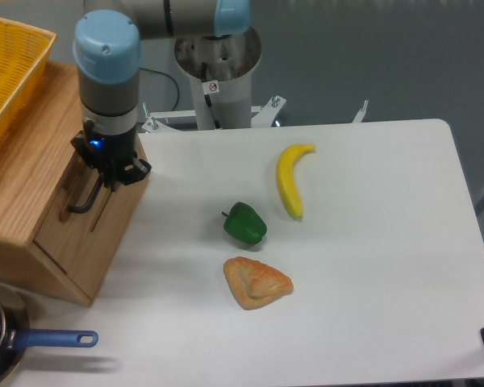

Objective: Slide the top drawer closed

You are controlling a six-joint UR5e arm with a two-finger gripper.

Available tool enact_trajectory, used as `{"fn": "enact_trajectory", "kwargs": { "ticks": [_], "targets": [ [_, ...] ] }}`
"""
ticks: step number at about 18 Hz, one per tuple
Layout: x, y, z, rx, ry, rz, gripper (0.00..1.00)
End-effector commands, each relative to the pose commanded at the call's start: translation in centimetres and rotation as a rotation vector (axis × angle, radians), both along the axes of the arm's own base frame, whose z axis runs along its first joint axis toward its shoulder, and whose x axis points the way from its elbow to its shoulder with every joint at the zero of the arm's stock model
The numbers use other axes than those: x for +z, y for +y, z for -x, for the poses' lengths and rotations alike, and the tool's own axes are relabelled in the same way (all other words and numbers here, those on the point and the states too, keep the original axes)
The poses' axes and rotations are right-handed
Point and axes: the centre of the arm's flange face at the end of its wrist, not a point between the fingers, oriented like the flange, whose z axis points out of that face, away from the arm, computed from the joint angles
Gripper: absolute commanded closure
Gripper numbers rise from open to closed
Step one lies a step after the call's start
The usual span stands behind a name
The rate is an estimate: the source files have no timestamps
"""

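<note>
White table (pixel 371 306); top drawer (pixel 89 201) front faces right, handle (pixel 87 197) running near-to-far.

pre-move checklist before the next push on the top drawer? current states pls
1. Gripper at the top drawer front, by the black handle: ok.
2. Finger state, open or shut: nearly shut.
3. Drawer fully seated in the cabinet: cannot tell from this angle.
4. Green pepper, banana and pastry lie apart from the cabinet front: ok.
5. Pan near the cabinet's lower corner, off the push line: ok.
</note>
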Motion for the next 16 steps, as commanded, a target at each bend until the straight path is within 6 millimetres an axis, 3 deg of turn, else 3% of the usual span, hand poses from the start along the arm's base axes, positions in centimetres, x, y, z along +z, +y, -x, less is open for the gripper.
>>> {"fn": "enact_trajectory", "kwargs": {
  "ticks": [2, 5, 8, 12, 14, 16],
  "targets": [
    [0.3, -0.7, 2.4, 0.023, 0.042, 0.018, 0.71],
    [1.1, -3.0, 7.7, 0.076, 0.077, 0.012, 0.62],
    [1.6, -6.6, 13.2, 0.074, 0.107, 0.004, 0.55],
    [2.5, -11.9, 19.1, 0.076, 0.149, 0.000, 0.46],
    [2.7, -14.5, 21.7, 0.049, 0.172, 0.001, 0.36],
    [2.6, -16.9, 23.7, 0.007, 0.192, 0.011, 0.19]
  ]
}}
